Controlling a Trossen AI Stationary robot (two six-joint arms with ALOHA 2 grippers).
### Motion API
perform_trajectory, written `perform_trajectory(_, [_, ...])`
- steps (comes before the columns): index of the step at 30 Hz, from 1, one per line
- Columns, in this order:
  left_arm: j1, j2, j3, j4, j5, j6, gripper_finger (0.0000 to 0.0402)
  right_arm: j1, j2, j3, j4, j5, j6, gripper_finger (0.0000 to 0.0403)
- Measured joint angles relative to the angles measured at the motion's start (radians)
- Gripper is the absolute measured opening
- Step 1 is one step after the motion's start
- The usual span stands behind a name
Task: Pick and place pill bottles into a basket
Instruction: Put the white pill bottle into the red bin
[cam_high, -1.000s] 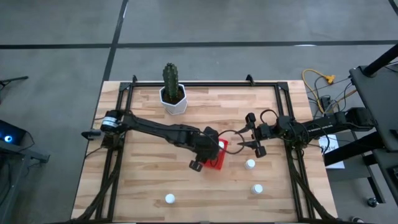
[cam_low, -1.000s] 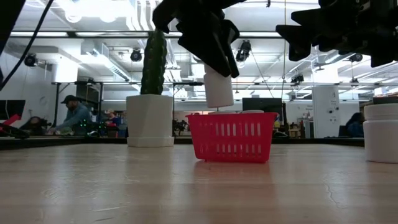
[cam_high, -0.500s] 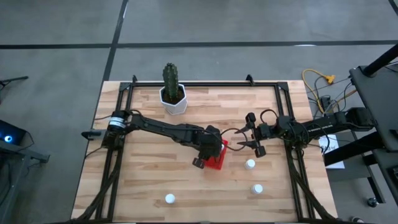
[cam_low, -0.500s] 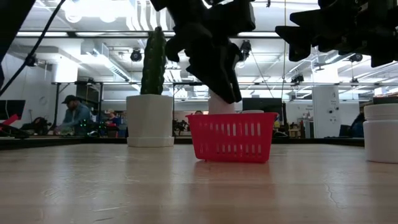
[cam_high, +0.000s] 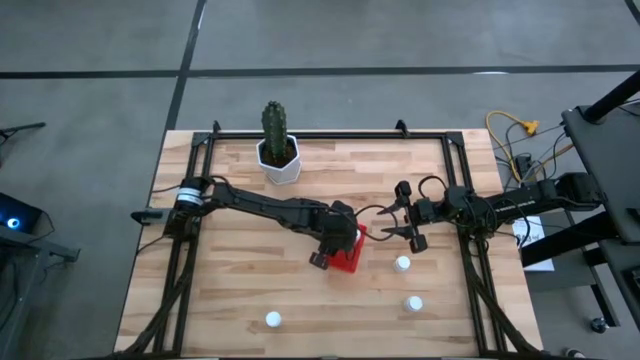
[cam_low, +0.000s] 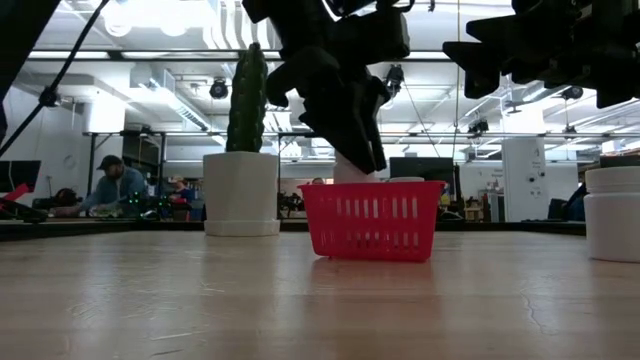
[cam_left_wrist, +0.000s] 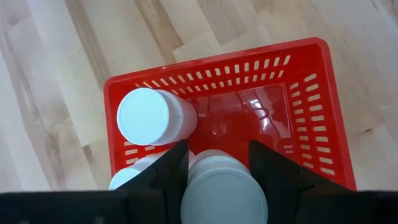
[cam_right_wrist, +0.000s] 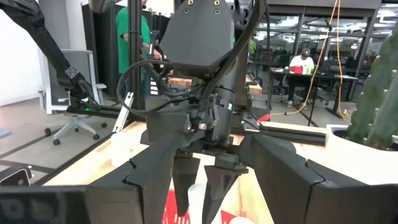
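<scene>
The left claw (cam_left_wrist: 217, 180) grips a pill bottle (cam_left_wrist: 222, 190) upright, straight above the red basket (cam_left_wrist: 311, 118) mid-counter. The right claw (cam_high: 413, 222) waits open, just right of it.

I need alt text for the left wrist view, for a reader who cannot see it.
The left gripper holds a white pill bottle between its jaws, over the red basket. Two more capped bottles already stand inside the basket, which sits on the wooden table.
</scene>
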Motion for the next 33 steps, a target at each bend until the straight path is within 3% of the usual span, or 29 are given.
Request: perform_trajectory(33, [0.0,0.0,-0.024,0.007,-0.004,-0.001,0.0139,0.0,0.0,0.0,0.0,0.0,0.002,0.0203])
